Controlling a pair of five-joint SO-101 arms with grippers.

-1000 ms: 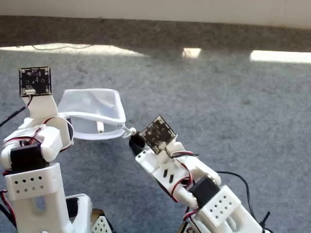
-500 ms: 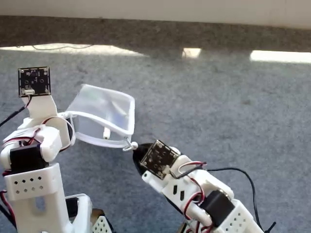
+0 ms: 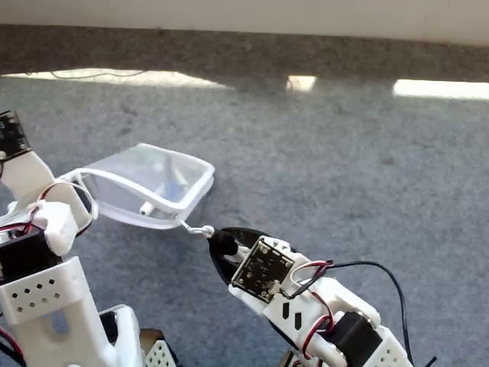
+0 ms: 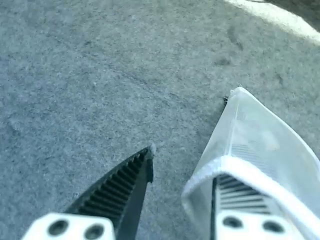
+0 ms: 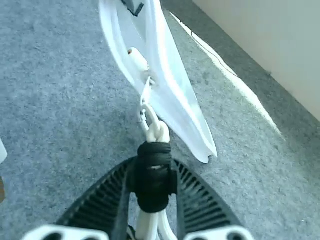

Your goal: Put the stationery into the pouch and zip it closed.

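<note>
Grey carpet (image 3: 344,191) wide around white pouch (image 3: 157,180)

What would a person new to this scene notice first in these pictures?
The translucent white pouch, stretched between the two arms over the grey carpet, catches the eye first. The right gripper is shut on its black-wrapped zip pull, and the pouch's other end hangs on the open left gripper.

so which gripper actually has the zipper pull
The right gripper, shut on the black-wrapped zipper pull. The left gripper stands open, the pouch rim draped over one jaw.
</note>
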